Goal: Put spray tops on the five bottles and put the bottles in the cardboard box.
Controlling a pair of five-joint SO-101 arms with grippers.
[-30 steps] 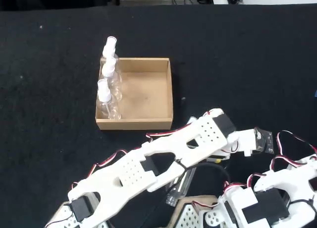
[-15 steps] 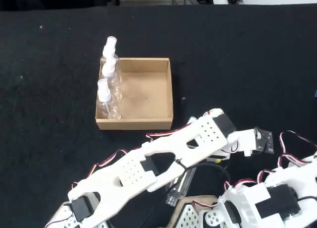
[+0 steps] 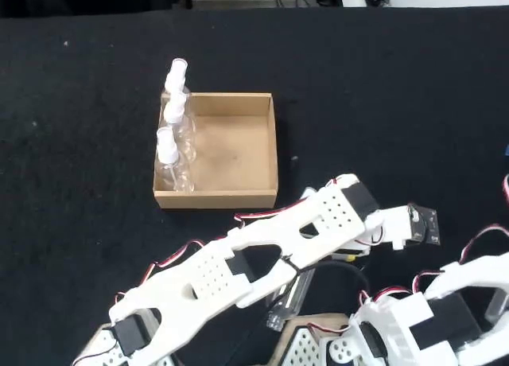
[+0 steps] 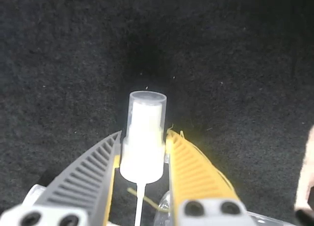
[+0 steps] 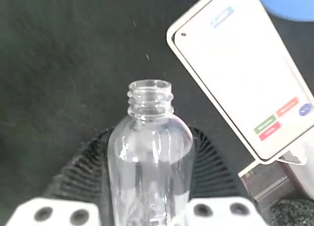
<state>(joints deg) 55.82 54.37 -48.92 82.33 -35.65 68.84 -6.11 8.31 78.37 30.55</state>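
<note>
Cardboard box (image 3: 231, 99) holds three capped bottles (image 3: 175, 155); left pincer (image 4: 143, 137) clamps a spray top (image 4: 145, 113), right pincer (image 5: 149, 132) an uncapped bottle (image 5: 149, 157), so we judge two remain.

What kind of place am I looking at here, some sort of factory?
Probably a small robotics lab or test bench, not a factory: two white desktop robot arms sit side by side at a table covered in black cloth, with three capped bottles standing at the left wall of a cardboard box.

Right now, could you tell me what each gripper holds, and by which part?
The left gripper holds a spray top by its collar; the right gripper holds an uncapped bottle by its body.
</note>
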